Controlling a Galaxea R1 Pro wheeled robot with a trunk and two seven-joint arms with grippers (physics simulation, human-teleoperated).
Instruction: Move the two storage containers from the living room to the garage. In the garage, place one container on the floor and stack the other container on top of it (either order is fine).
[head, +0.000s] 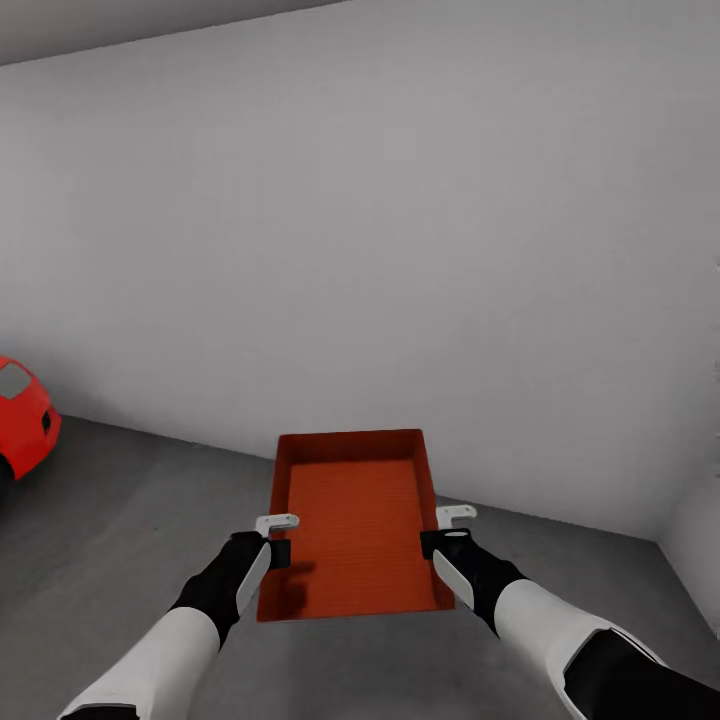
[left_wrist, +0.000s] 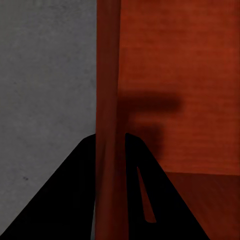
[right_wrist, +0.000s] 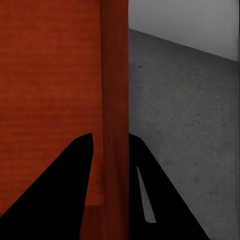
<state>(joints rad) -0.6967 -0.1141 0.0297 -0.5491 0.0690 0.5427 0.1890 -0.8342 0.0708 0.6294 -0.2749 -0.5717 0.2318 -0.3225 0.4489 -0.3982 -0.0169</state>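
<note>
So, head view: one red-orange storage container (head: 352, 525) sits lower center of the frame, held up between both arms w/ its open top facing the cam. Flat ribbed bottom, low plain walls, nothing inside afaict.

Left gripper (head: 277, 540) is at the container's left long wall, lower left of center; right gripper (head: 445, 530) is at the right long wall, roughly mirror position. Black wrists, white forearms running down to the bottom corners of the frame.

Left wrist view: left gripper (left_wrist: 110, 142) has the container (left_wrist: 175, 75) wall running straight up btwn the two black fingers (left_wrist: 65, 200), one finger outside, one inside the bin. Clamped on the wall. A shadow of the gripper falls on the bin's bottom.

Right wrist view: same deal, right gripper (right_wrist: 111, 140) pinches the other wall of the container (right_wrist: 50, 75), wall sandwiched btwn the fingers (right_wrist: 55, 185), so it's gripping too.

Surroundings look like the garage: grey speckled concrete floor (head: 130, 500) across the lower part, plain white wall (head: 360, 220) filling most of the upper frame. Part of a red car (head: 20, 415) pokes in at the left edge, mid height. Floor (right_wrist: 185, 125) also visible beside the bin in the right wrist view, and in the left wrist view (left_wrist: 45, 75). Container appears to be up off the floor, carried rather than resting.
</note>
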